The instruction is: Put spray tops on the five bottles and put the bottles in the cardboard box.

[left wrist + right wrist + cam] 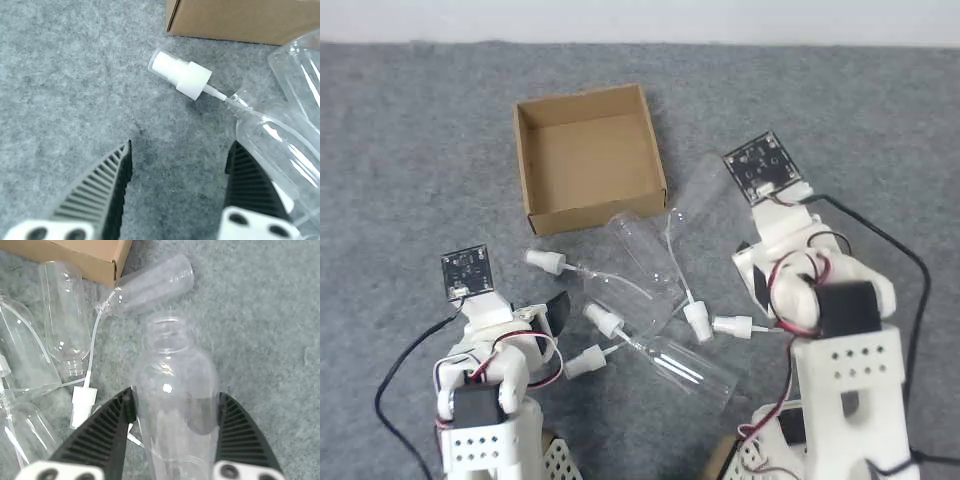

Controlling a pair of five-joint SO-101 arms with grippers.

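My right gripper (175, 393) is shut on a clear open-necked bottle (175, 360), one finger on each side of its body. Beyond it lie another bare bottle (62, 315) and a bottle (152, 282) by the cardboard box (75, 255), its dip tube running to a white spray top (82, 400). My left gripper (180, 150) stands open over bare carpet, just short of a spray top (182, 75) whose tube enters a lying bottle (280, 135). In the high view the open box (595, 210) sits at the back, with the left gripper (552, 310) and right gripper (758, 272) flanking the pile.
Several clear bottles (640, 245) and loose spray tops (603, 320) lie tangled between the arms, one top (732, 326) close to the right arm's base. Grey carpet (420, 150) covers the table. Open carpet lies left of the box and at the far right.
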